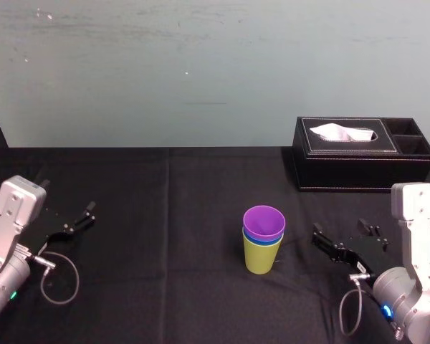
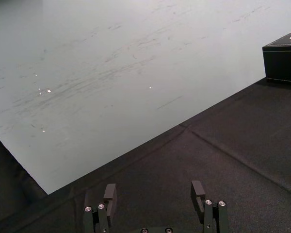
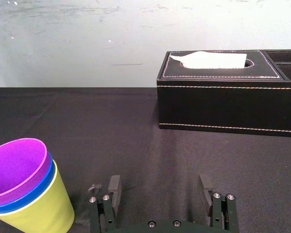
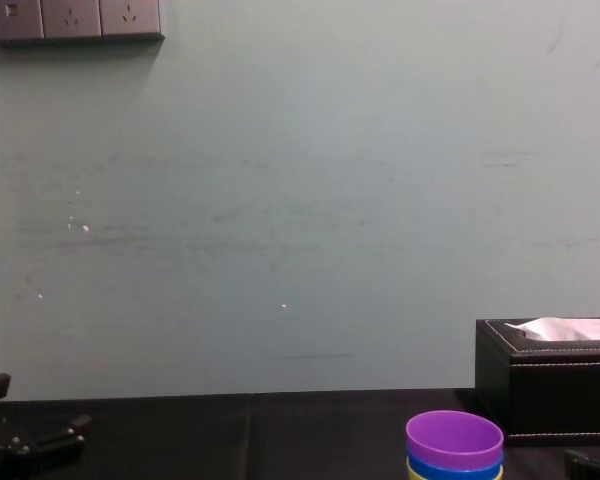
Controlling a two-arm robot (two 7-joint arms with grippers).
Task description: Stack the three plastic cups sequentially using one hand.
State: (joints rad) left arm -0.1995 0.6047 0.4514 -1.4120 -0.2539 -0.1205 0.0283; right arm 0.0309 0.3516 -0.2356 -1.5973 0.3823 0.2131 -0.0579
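Note:
The three plastic cups stand nested upright in the middle of the black table: the yellow-green cup (image 1: 261, 256) at the bottom, the blue cup (image 1: 261, 237) inside it, the purple cup (image 1: 264, 221) on top. The same stack shows in the right wrist view, purple cup (image 3: 17, 166) over yellow-green cup (image 3: 41, 212), and the purple cup (image 4: 454, 439) shows in the chest view. My right gripper (image 1: 346, 241) (image 3: 159, 187) hangs open and empty to the right of the stack, apart from it. My left gripper (image 1: 73, 221) (image 2: 153, 191) hangs open and empty at the far left.
A black tissue box (image 1: 362, 153) (image 3: 228, 90) with a white tissue stands at the back right, behind my right gripper. The black tablecloth (image 1: 165, 215) meets a pale wall at the back. Cables loop beside both wrists.

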